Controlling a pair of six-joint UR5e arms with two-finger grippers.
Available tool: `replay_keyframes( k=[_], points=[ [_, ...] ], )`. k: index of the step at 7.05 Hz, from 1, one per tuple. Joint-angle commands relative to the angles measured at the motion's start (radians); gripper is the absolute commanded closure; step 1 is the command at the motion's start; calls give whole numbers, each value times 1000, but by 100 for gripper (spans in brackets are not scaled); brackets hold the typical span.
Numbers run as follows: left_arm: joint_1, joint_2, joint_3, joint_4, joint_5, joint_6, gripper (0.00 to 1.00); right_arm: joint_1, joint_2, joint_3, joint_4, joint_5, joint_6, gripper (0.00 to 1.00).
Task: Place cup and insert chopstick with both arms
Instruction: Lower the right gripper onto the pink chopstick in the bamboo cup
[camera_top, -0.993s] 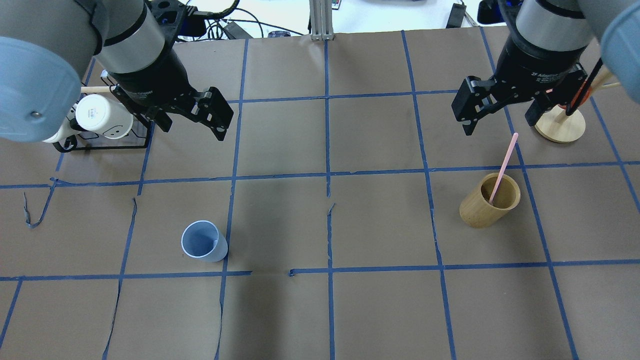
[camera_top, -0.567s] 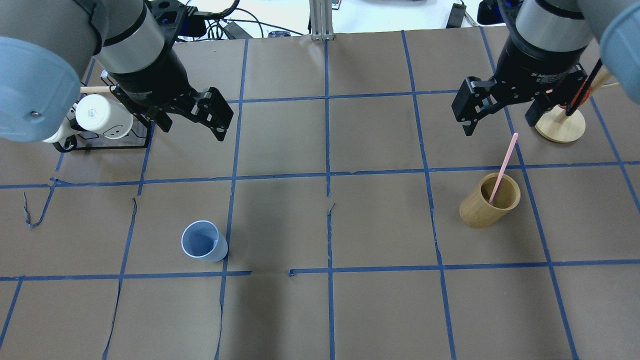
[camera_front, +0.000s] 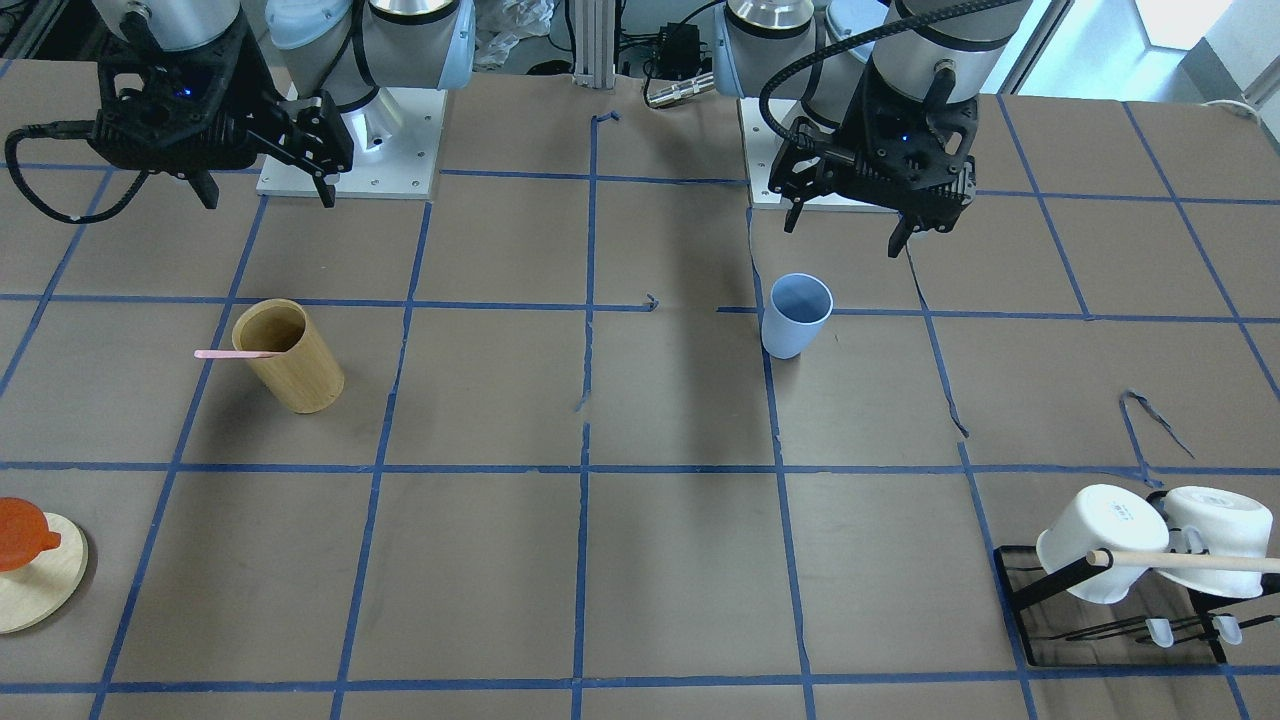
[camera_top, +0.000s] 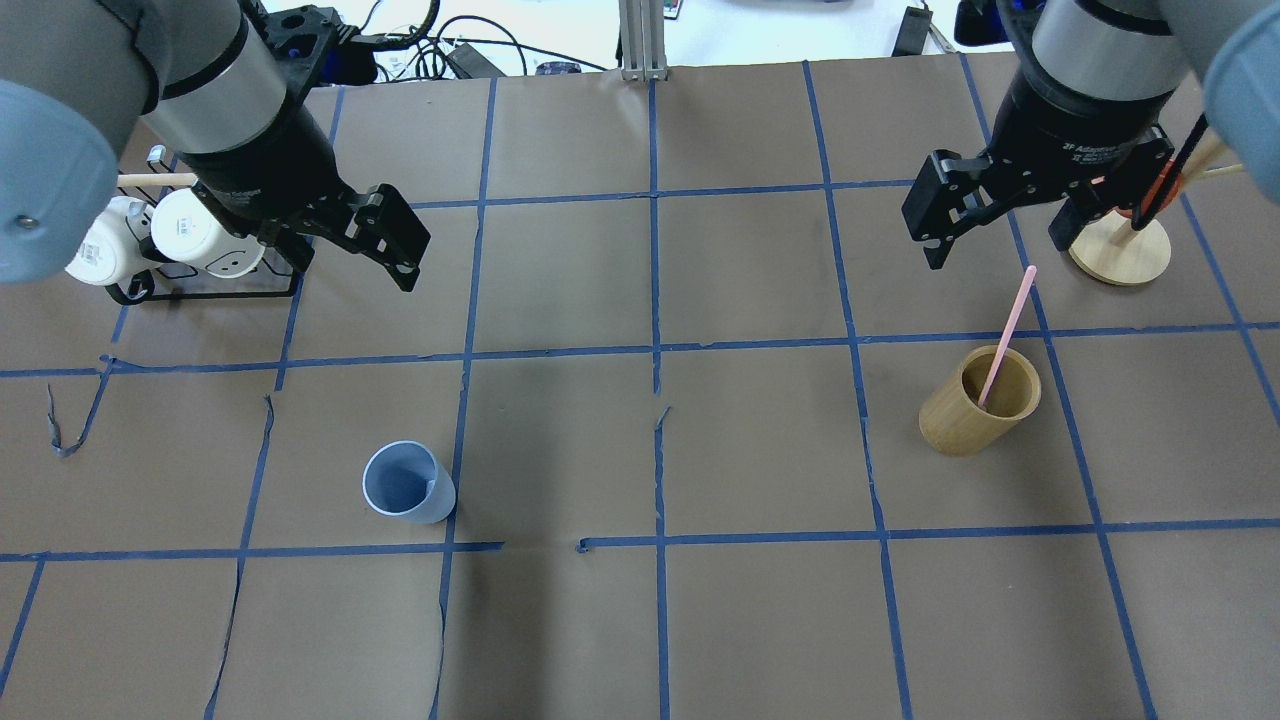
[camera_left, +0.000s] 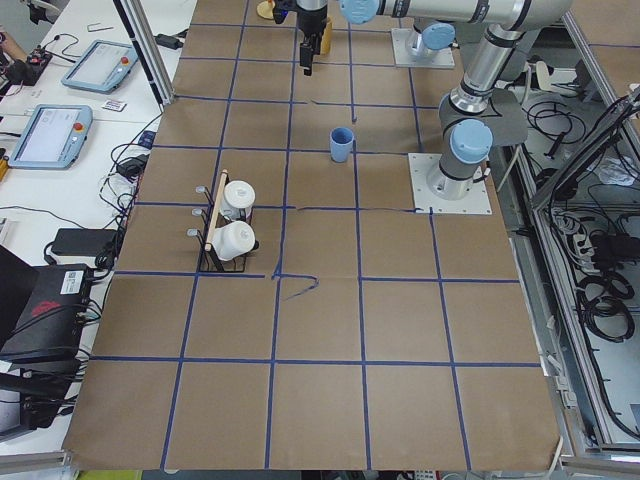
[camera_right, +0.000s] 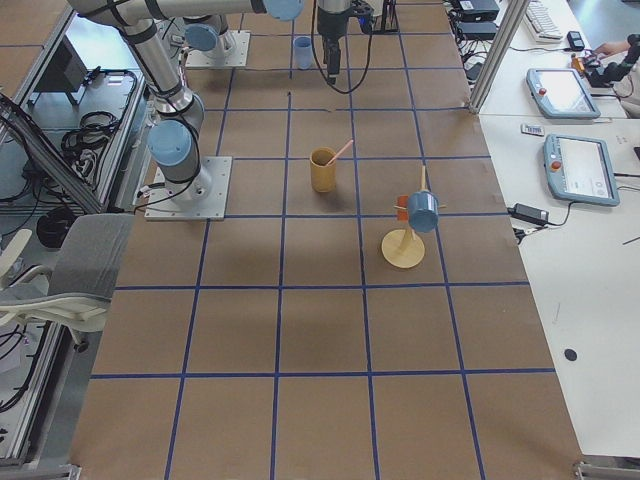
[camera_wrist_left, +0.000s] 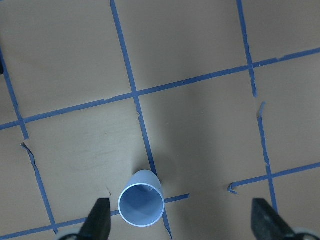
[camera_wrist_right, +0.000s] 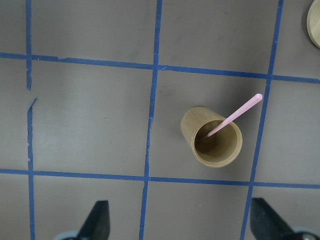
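The light blue cup (camera_top: 408, 484) stands upright on the table, left of the middle; it also shows in the front view (camera_front: 796, 315) and the left wrist view (camera_wrist_left: 141, 205). The pink chopstick (camera_top: 1006, 336) leans in a tan bamboo cylinder (camera_top: 980, 402), also in the right wrist view (camera_wrist_right: 235, 115). My left gripper (camera_top: 350, 265) is open and empty, high above the table and farther back than the cup. My right gripper (camera_top: 998, 252) is open and empty, above and behind the bamboo cylinder.
A black wire rack with two white mugs and a wooden rod (camera_top: 170, 245) stands at the far left beside my left gripper. A round wooden stand (camera_top: 1120, 250) with an orange cup is at the far right. Blue tape lines grid the brown table.
My left arm has moved to the left, toward the mug rack, with its gripper still open. The right arm, the cup and the chopstick have not moved.
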Motion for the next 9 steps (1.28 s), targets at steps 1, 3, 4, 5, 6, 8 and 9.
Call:
replay_keyframes(
  k=[1, 3, 4, 5, 6, 8, 9],
  points=[
    [4, 3, -6, 0, -2, 10, 0, -2, 4, 3, 3, -12, -1, 0],
    [4, 3, -6, 0, -2, 12, 0, -15, 11, 7, -39, -14, -12, 0],
    [4, 3, -6, 0, -2, 12, 0, -20, 16, 10, -57, -14, 1, 0],
    [4, 3, -6, 0, -2, 12, 0, -50, 36, 12, -86, -15, -20, 0],
    [4, 3, -6, 0, -2, 10, 0, -96, 48, 16, -113, -15, -23, 0],
    [4, 4, -6, 0, -2, 12, 0, -191, 56, 88, -199, 3, -21, 0],
    [4, 5, -6, 0, -2, 12, 0, -202, 54, 157, -298, 1, -20, 0]
  ],
)
